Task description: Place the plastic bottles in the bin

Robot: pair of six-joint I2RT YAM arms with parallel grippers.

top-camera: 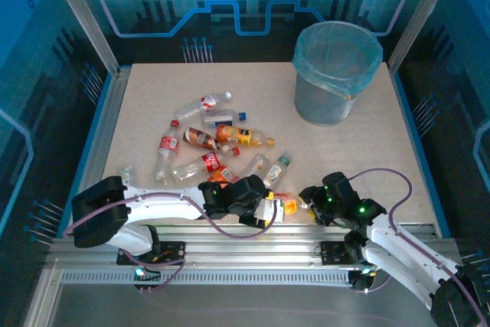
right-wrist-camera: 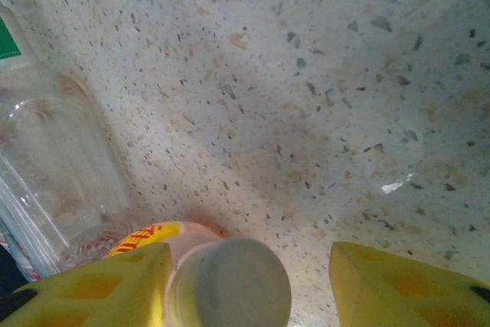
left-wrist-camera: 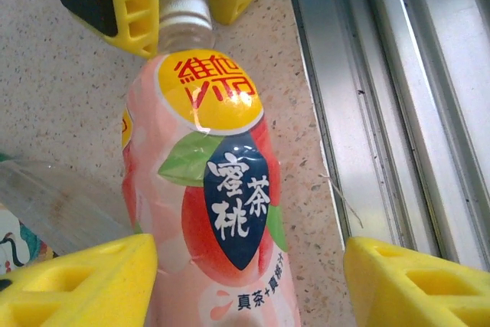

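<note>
straddling the pink bottle, left hand and right hand, both part open

**Top external view:** high above the near edge, looking down and far across the whole worktop to the bin. **Wrist views:** close and low at the near edge, facing each other along one pink-labelled bottle, which both share.

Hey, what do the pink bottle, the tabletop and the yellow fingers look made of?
Bottle: thin plastic, glossy printed wrap catching glare. Tabletop: matte speckled composite or laminate, unclear which. Fingers: matte yellow plastic, moulded with hollow cells.
</note>
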